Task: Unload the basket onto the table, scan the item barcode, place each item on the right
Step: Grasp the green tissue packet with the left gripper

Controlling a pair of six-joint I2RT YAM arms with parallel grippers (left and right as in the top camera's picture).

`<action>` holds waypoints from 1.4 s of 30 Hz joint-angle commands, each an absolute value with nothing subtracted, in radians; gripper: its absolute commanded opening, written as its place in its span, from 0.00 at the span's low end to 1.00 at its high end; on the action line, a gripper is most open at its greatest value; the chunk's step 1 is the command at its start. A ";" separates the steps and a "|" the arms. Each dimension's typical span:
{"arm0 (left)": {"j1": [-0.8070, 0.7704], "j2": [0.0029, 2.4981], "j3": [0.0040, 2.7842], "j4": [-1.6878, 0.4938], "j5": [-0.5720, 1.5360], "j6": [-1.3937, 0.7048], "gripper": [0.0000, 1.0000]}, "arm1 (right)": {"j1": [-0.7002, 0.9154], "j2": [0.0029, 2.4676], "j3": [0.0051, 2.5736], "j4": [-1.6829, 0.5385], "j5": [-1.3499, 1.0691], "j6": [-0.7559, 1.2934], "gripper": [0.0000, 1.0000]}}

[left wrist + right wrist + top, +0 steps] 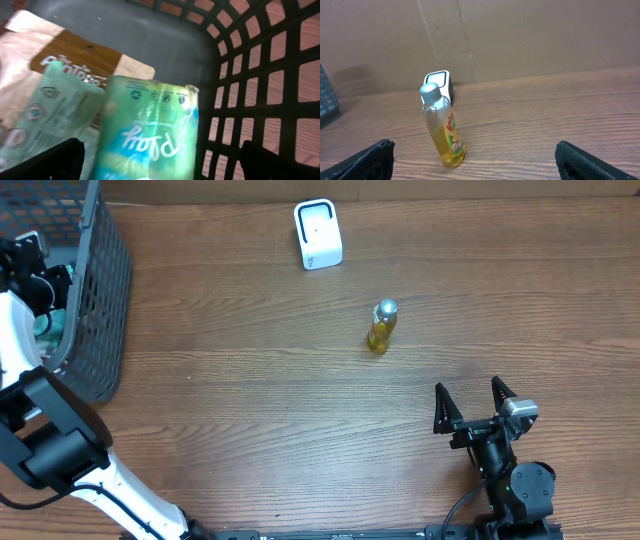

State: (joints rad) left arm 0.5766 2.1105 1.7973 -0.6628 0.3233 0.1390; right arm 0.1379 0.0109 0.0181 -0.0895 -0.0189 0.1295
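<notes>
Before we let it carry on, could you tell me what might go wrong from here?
The open left gripper hangs over overlapping packets in the basket; it might pinch two at once or catch the mesh wall. The bottle stands upright between the open right gripper and the scanner; a careless reach could tip it.

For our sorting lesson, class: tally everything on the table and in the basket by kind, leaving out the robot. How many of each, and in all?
Bottles: 1 (yellow bottle)
Scanners: 1 (white scanner)
Baskets: 1 (grey basket)
Packets visible in the basket: 3 (left green packet, right green packet, brown-and-white pouch)
Total: 6
</notes>
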 commanded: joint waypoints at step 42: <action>0.566 1.682 1.812 -0.690 0.205 0.071 0.42 | 0.134 0.003 0.008 -0.084 -0.012 0.122 1.00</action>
State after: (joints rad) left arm 0.5709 1.7592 1.7920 -0.6849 0.1940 0.1265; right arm 0.1379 0.0109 0.0181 -0.0898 -0.0189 0.1295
